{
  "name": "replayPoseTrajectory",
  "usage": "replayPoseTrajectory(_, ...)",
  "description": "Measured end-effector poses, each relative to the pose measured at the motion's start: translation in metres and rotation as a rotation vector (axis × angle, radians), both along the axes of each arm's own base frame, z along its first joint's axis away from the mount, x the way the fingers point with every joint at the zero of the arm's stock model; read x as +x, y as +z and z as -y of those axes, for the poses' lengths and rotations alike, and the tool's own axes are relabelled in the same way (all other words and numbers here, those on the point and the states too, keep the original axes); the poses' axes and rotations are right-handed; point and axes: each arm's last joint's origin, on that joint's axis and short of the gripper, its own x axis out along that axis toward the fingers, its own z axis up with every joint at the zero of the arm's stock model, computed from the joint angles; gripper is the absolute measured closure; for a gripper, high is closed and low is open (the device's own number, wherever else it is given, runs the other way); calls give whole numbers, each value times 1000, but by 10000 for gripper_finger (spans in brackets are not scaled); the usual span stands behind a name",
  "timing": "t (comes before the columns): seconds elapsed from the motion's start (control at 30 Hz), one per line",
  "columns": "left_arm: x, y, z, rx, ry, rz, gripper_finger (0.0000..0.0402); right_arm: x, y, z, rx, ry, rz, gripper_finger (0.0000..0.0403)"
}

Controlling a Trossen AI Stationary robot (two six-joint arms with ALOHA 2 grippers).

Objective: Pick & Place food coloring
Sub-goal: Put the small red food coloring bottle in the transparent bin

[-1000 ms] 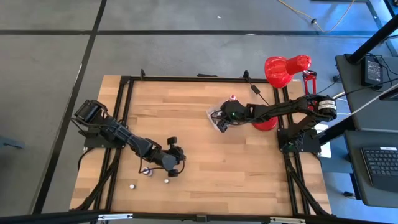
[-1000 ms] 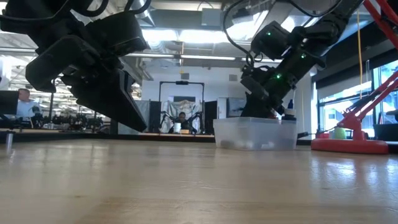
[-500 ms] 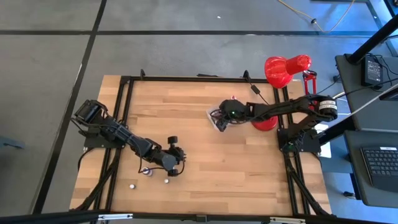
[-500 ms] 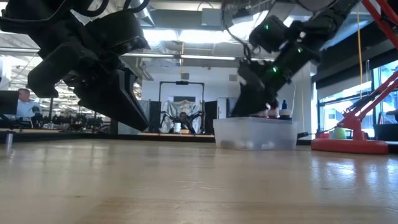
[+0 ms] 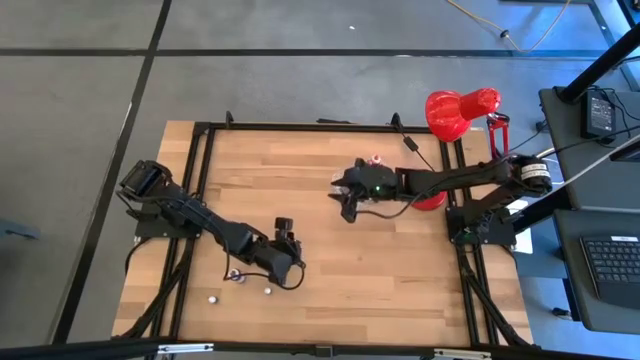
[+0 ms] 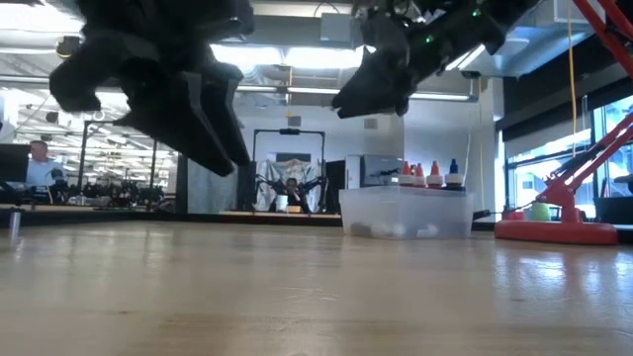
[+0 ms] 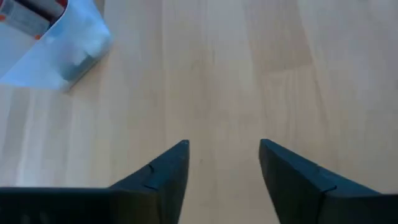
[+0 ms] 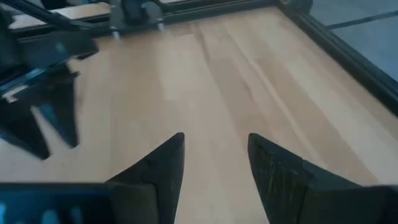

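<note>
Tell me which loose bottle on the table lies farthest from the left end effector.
The white-capped bottle nearest the table's left edge; the other two lie right beside the left end effector.

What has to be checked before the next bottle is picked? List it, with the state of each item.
1. left gripper open, nothing between its fingers: ok.
2. right gripper open and empty: ok.
3. Right gripper raised above the clear tub: ok.
4. Tub level on the table, capped bottles standing in it: ok.
5. loose bottles lying near the left gripper, upright or tipped: cannot tell.
6. Left gripper lined up on a loose bottle: not ok, only bare wood shows between its fingers.
</note>
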Motion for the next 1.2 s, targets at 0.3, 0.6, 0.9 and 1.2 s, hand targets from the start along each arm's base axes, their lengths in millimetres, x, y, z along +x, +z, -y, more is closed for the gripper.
replayPoseTrajectory(0.3,10,42,12,-205,-64,-133,141,-1,-1,-45,83,92,2,224)
replayPoseTrajectory(0.6,13,59,29,-422,-160,-145,141,-5,-1,-74,87,180,-5,224)
replayPoseTrajectory(0.9,-7,37,56,-315,-255,-321,143,-11,-3,-93,88,181,-29,224)
replayPoseTrajectory(1.2,-14,4,74,-278,-219,-460,161,-14,-4,-103,82,182,-29,224)
